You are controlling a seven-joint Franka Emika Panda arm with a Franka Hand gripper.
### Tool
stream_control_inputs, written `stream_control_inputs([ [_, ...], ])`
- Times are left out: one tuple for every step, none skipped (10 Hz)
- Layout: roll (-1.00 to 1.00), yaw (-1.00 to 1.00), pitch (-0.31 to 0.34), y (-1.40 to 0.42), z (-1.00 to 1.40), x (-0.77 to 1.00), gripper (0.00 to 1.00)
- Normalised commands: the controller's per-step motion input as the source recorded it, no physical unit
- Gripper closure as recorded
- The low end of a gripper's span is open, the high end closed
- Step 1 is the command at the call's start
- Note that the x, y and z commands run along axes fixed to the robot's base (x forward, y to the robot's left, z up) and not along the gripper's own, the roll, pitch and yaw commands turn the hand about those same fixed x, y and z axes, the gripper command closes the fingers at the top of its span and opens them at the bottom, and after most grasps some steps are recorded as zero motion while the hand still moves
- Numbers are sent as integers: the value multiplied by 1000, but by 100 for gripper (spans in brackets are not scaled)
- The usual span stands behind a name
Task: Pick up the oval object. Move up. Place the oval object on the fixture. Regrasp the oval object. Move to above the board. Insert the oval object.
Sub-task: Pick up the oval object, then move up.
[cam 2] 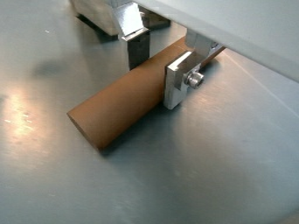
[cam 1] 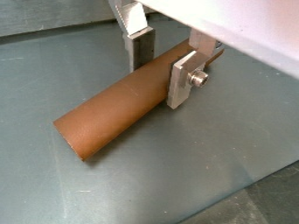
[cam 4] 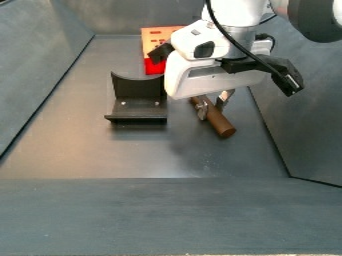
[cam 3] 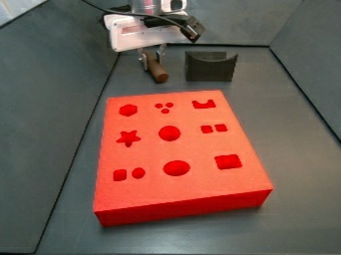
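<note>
Item: oval object point(cam 1: 117, 112). Reddish-brown peg lying flat on the grey tabletop point(cam 1: 222, 157); in a side view it sits at upper centre point(cam 3: 155, 70), just left of the fixture point(cam 3: 209, 66) and beyond the far edge of the board point(cam 3: 173, 154).

Item: gripper point(cam 1: 162, 63). Down at the peg's far end, one silver finger point(cam 1: 184, 79) on either side of it. Both wrist views show the plates clamped against the peg's sides. The peg appears to rest on the floor, not lifted.

Step in hand, by judgement: the first pick-up. Your next move calls for a straight rise before carrying it across to the notch in the fixture.

Views compared:
- Wrist views: give you finger-to-peg contact and the peg's free rounded end point(cam 2: 91, 129); part of the fixture appears at the top of the second, the board in neither.
- Side views: give you the layout. One shows the whole board with its cut-outs; the other shows the fixture at centre left point(cam 4: 135, 102), the peg at centre point(cam 4: 214, 119) poking out under the white gripper body point(cam 4: 198, 72), and only a corner of the board at top point(cam 4: 160, 37). The fingers are visible there.
</note>
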Motion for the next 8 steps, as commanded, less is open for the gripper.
stream_control_inputs([
  [0,0,0,0,0,0,100],
  [0,0,0,0,0,0,100],
  [0,0,0,0,833,0,100],
  [14,-28,-8,68,848,17,100],
  [2,-32,26,52,736,-15,100],
  [-10,-32,42,39,616,-12,100],
  [-29,-27,51,23,429,-11,100],
  [-38,-26,50,15,332,-12,100],
])
